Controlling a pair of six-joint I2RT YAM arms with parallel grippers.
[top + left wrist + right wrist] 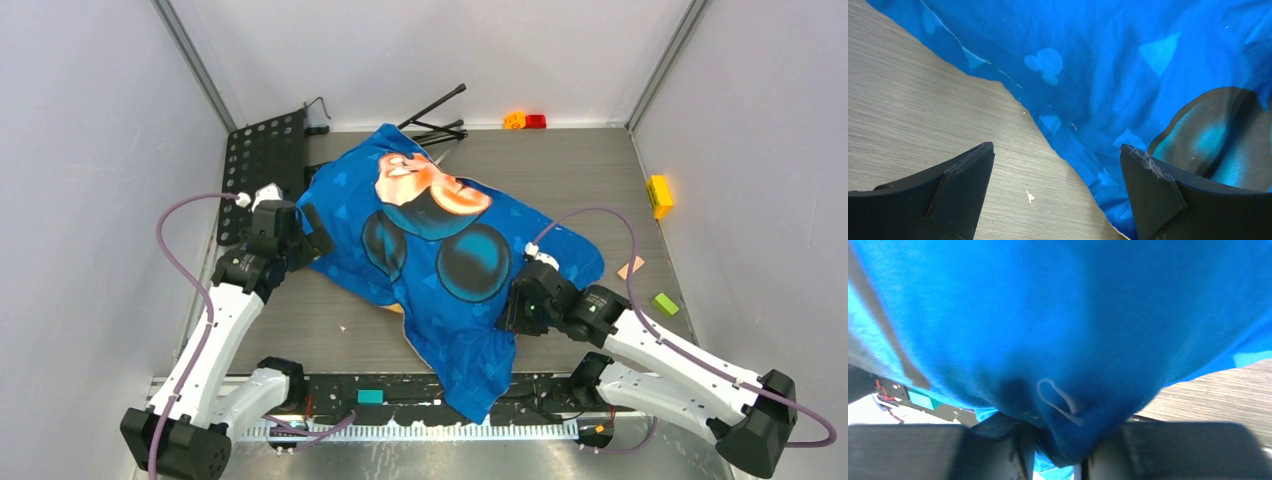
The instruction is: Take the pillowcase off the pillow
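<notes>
The bright blue pillowcase [440,250] with its cartoon mouse print lies spread across the table, one corner hanging over the near edge. The pillow is hidden under it. My left gripper [318,240] is open at the pillowcase's left edge. In the left wrist view the left gripper [1055,150] straddles the fabric's hem [1068,155], with bare table under the left finger and blue pillowcase [1123,60] under the right one. My right gripper [512,310] is at the cover's near right side. In the right wrist view the right gripper [1058,450] pinches a bunched fold of pillowcase [1048,315].
A black perforated plate [262,165] and a black folding stand [440,120] sit at the back left. Small blocks lie about: orange and red [525,121], yellow [658,195], green [665,304], teal [370,396]. Grey walls close in both sides.
</notes>
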